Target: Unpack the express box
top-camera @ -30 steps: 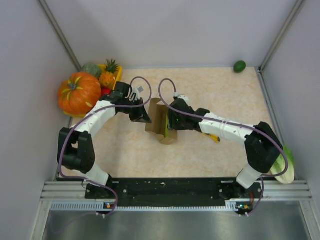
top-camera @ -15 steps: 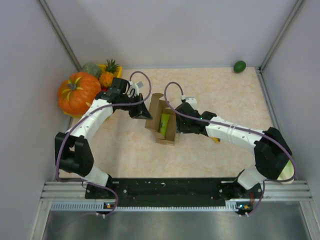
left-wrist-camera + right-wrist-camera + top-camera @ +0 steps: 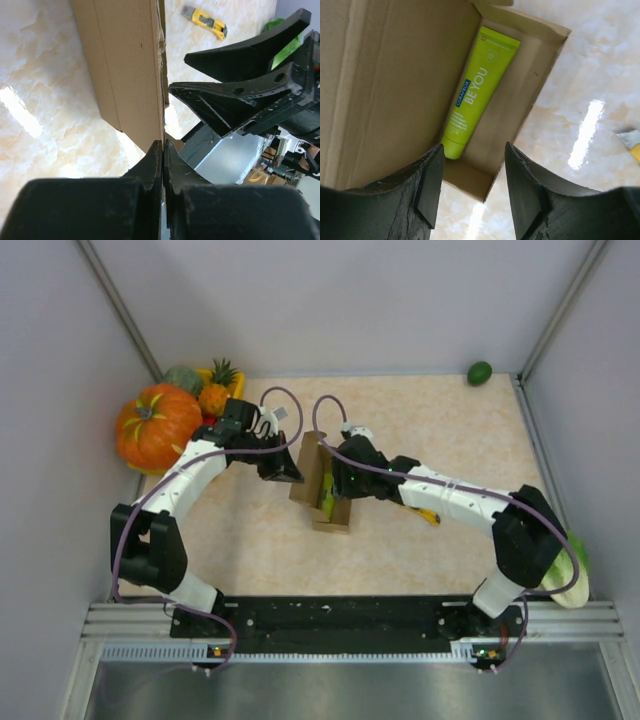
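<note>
The left end effector [image 3: 163, 145] is pinched narrow on a side flap of the express box [image 3: 322, 485], which sits open near the middle of the table [image 3: 450, 420]. Inside lies a lime-green tube [image 3: 476, 95], mostly covered from above by the right end effector [image 3: 472, 152], partly open over it. A yellow knife [image 3: 210, 22] lies partly hidden under that arm.

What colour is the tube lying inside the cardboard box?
The tube is lime green with white lettering; the right wrist view shows it best.
</note>
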Available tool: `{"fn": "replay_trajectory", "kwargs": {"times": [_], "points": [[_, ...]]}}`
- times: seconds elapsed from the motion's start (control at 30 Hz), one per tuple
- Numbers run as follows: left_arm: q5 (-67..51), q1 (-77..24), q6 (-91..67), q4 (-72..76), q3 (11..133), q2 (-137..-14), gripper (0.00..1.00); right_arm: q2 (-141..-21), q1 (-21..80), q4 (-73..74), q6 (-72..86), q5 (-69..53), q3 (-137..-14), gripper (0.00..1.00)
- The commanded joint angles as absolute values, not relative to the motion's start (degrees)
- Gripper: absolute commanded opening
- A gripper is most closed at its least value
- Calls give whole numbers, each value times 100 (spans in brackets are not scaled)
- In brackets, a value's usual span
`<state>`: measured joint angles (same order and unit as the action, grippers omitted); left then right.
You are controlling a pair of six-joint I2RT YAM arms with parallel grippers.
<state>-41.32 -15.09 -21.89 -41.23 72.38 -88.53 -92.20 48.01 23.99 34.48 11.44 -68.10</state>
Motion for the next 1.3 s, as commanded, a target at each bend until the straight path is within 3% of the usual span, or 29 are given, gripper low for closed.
{"fn": "replay_trajectory", "kwargs": {"times": [0.0,0.53,0.8,1.03,1.27], "points": [[-4307,-1468,-1960,-4078,7067,-8745,0,-9632,4904,1968,3331,756,-7110,50],[-4306,-1169,-2013,-3947,6522,-8534,0,-10573,4922,2136,3454,668,-7514,50],[-4166,-1037,-2004,-4008,6565,-8508,0,-10793,5132,2856,3384,1633,-7858,52],[-4210,-1002,-2057,-3973,6592,-8534,0,-11012,5168,2927,3384,1652,-7972,53],[-4219,-967,-2083,-3973,6592,-8560,0,-11285,5168,2979,3366,1635,-8007,49]]}}
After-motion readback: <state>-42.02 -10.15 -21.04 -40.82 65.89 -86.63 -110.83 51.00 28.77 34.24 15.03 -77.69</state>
